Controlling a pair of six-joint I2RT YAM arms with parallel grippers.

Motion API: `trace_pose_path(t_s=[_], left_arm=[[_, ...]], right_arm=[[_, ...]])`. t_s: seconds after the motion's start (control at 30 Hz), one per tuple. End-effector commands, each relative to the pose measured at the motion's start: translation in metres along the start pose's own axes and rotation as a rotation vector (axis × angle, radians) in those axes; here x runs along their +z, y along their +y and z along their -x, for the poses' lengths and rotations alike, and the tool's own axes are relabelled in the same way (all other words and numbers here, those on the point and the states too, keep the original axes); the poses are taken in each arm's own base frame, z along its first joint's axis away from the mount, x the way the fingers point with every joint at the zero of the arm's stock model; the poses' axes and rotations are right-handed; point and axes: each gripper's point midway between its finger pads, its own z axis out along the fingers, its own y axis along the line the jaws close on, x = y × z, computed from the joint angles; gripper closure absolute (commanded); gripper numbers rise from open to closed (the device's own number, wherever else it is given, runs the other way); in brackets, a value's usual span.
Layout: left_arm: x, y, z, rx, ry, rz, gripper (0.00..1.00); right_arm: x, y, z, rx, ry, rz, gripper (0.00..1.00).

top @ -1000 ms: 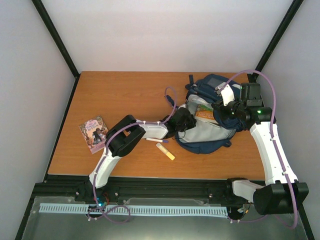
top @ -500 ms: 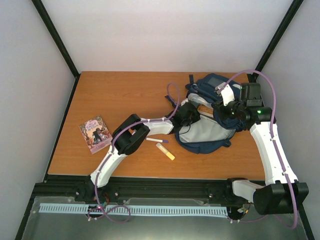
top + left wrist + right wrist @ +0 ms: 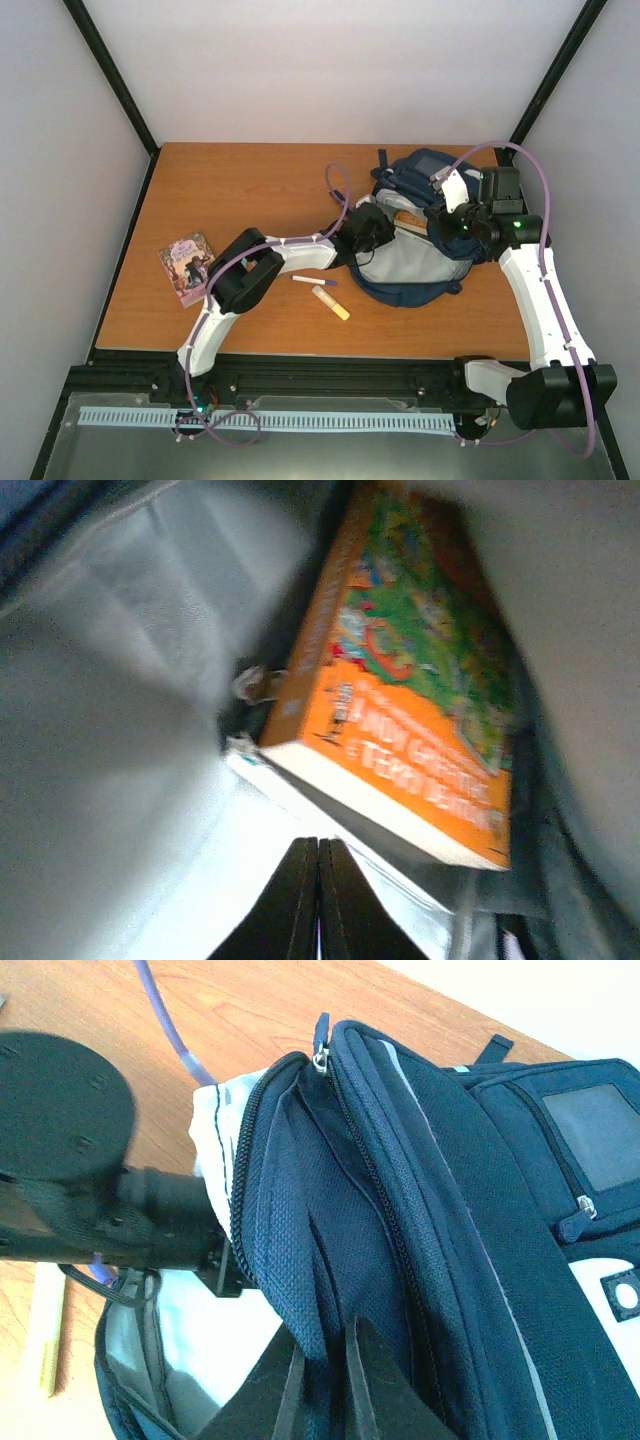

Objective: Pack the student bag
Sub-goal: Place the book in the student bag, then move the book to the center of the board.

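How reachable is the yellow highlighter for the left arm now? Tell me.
Probably yes: its fingers are shut inside the student bag by the orange book, but the yellow highlighter lies uncovered on the table beside that arm.

Navy-blue bag [image 3: 480, 1210], white stripe, white patch, grey pocket window; pale grey lining [image 3: 415, 262]. Inside it, orange book [image 3: 400, 710]: busy green cartoon art, yellow lettering, white page edges. On orange-brown wood-grain table [image 3: 250, 190]: purple book [image 3: 187, 267], pinkish cover with dark figure; yellow highlighter [image 3: 331, 302]; white pen [image 3: 314, 281] with purple tip. White arms [image 3: 535, 290], black joints. Purple cables [image 3: 340, 195]. White walls [image 3: 330, 60], black frame [image 3: 110, 75].
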Motion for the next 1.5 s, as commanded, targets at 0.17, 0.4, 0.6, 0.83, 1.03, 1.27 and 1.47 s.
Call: trace_pose_path(t_s=[0.17, 0.4, 0.6, 0.83, 1.03, 1.27, 1.47], left_arm=[[-0.053, -0.026, 0.009, 0.016, 0.058, -0.034, 0.96], [-0.104, 0.000, 0.000, 0.113, 0.110, 0.066, 0.97], [-0.151, 0.030, 0.001, 0.340, 0.180, 0.219, 0.97], [-0.198, 0.073, -0.016, 0.400, 0.249, 0.286, 0.97], [-0.202, 0.099, -0.030, 0.402, 0.317, 0.327, 0.96], [-0.202, 0.117, -0.031, 0.399, 0.316, 0.371, 0.95], [-0.208, 0.120, -0.029, 0.430, 0.326, 0.392, 0.93]], right_arm=[[-0.008, -0.007, 0.028, -0.052, -0.095, -0.039, 0.97], [-0.002, -0.008, 0.019, -0.079, -0.034, -0.023, 0.97], [0.010, 0.000, -0.014, -0.140, 0.044, 0.020, 0.97], [0.026, 0.034, -0.070, -0.203, 0.151, 0.198, 0.97], [0.032, 0.053, -0.129, -0.279, 0.304, 0.301, 0.97], [0.028, 0.048, -0.203, -0.382, 0.559, 0.283, 0.97], [0.020, 0.034, -0.232, -0.475, 0.671, 0.202, 0.88]])
